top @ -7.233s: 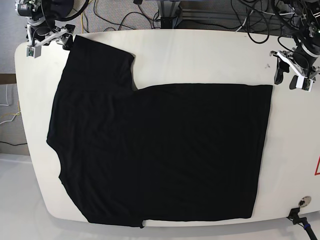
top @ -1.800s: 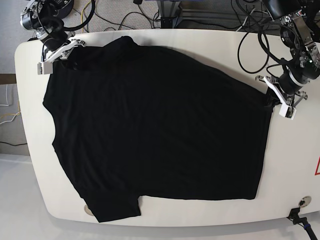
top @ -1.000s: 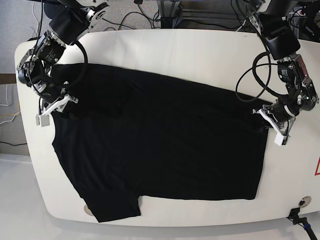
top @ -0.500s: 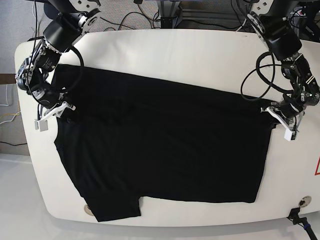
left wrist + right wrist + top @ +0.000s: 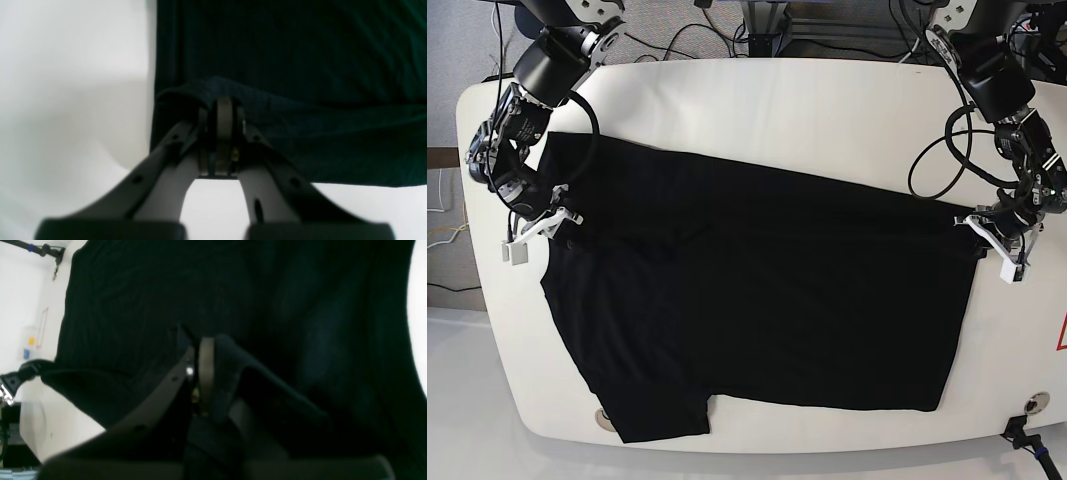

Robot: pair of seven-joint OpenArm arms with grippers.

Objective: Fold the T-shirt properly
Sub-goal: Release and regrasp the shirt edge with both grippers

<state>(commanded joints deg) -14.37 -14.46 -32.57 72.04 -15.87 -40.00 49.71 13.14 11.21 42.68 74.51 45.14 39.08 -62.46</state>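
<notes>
Two arms are working for me here, and I am looking first at the white table (image 5: 757, 100), where the T-shirt (image 5: 757, 300) is lying plain side up, spread across most of it, one sleeve reaching the near edge. I am holding its folded-over edge at both ends: the left gripper (image 5: 999, 245) is clamping its fingers on the corner at the hem, and the right gripper (image 5: 535, 226) is pinching a bunched fold near the shoulder. I am worrying that uneven pulling could drag the cloth askew, or that the thin pinch in the left fingers (image 5: 224, 120) could slip free. Cables (image 5: 677, 40) are trailing over the floor beyond the table.
</notes>
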